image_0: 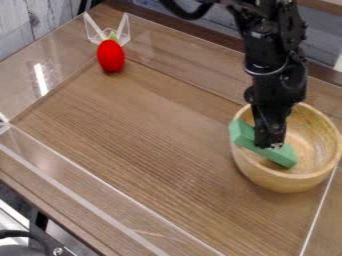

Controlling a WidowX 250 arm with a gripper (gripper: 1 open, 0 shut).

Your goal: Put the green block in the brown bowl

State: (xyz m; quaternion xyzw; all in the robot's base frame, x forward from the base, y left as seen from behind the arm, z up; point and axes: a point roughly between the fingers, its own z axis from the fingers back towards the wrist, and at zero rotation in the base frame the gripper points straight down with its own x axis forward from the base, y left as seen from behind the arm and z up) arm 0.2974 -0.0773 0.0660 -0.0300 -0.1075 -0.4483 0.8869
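The green block (254, 141) lies tilted inside the brown bowl (310, 167) at the right of the table. Its left end rests at the bowl's near-left rim. My gripper (271, 133) comes straight down from the dark arm, and its fingertips sit right on the middle of the block. The dark fingers cover that part of the block, so the frame does not show whether the jaws still clamp it or have loosened.
A small red ball (111, 58) with pale leaf-like tips lies at the far left of the wooden table (134, 140). The table's edges run close along the front and the left. The bowl sits near the right edge.
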